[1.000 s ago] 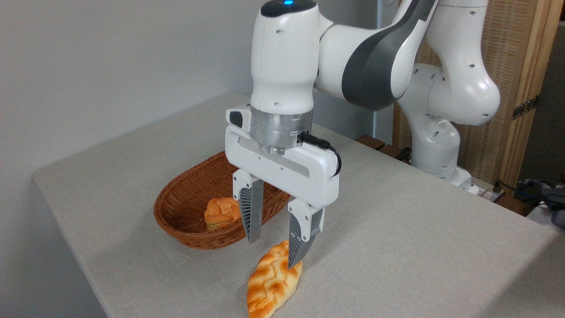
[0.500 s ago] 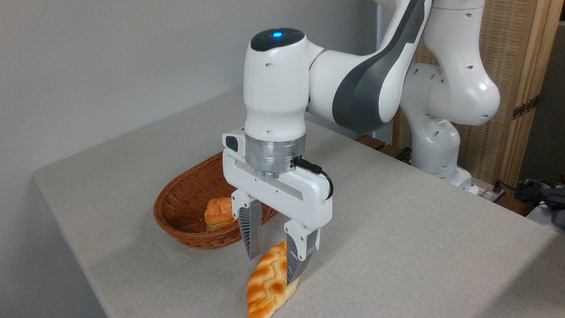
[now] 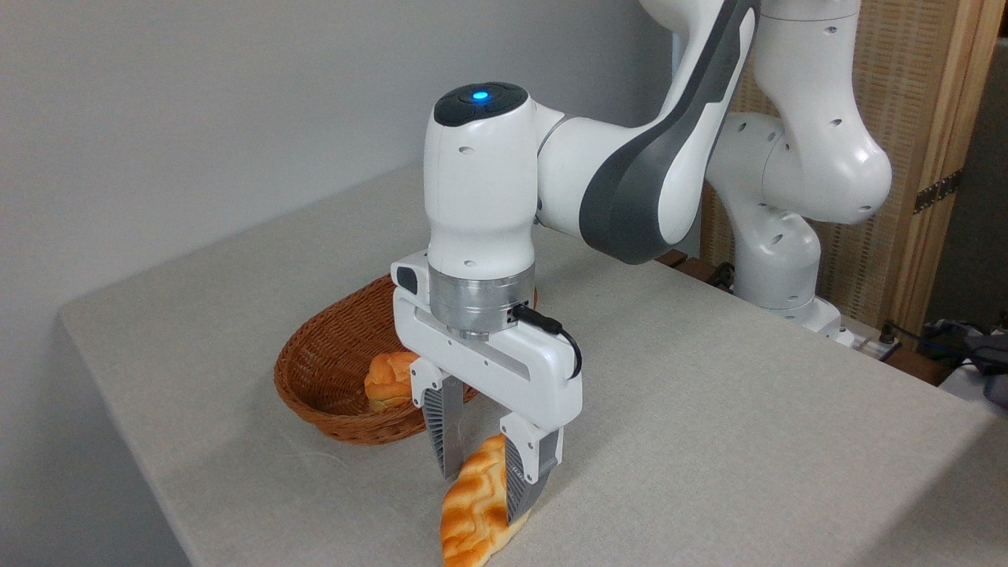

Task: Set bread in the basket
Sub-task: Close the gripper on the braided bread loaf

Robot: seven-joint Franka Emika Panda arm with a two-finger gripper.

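the gripper is low over the table, its fingers spread on both sides of the bread, which lies just beside the basket; no squeeze is visible.

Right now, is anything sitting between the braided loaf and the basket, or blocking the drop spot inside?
Nothing lies on the table between the braided loaf and the basket. The open gripper straddles the loaf's far end. A small bun already sits inside the basket at its near end; the rest of the floor that shows looks bare.
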